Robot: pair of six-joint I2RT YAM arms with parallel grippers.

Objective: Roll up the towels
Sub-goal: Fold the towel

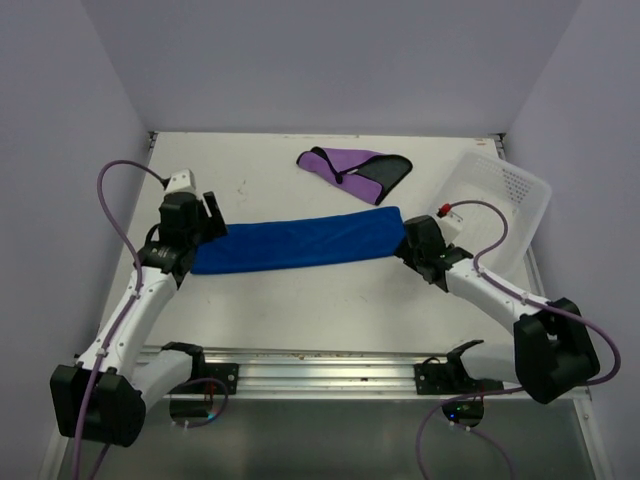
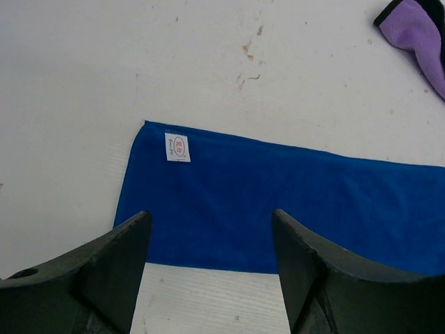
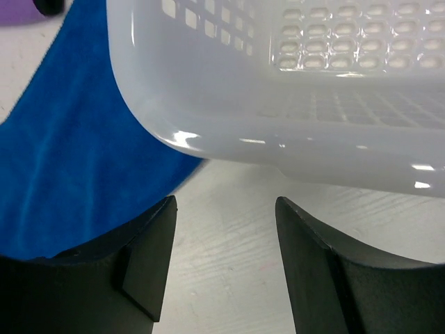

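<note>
The royal blue towel lies flat as a long folded strip across the middle of the table, its white label near its left end. My left gripper hovers over that left end, open, with only towel and table between its fingers. At the strip's right end my right gripper is open too, over bare table beside the blue towel. The purple towel with its black section lies farther back, apart from both grippers, and shows as a corner in the left wrist view.
A white perforated plastic basket stands at the right edge, close in front of the right gripper; its wall fills the upper right wrist view. Grey walls close the table at back and sides. A metal rail runs along the near edge.
</note>
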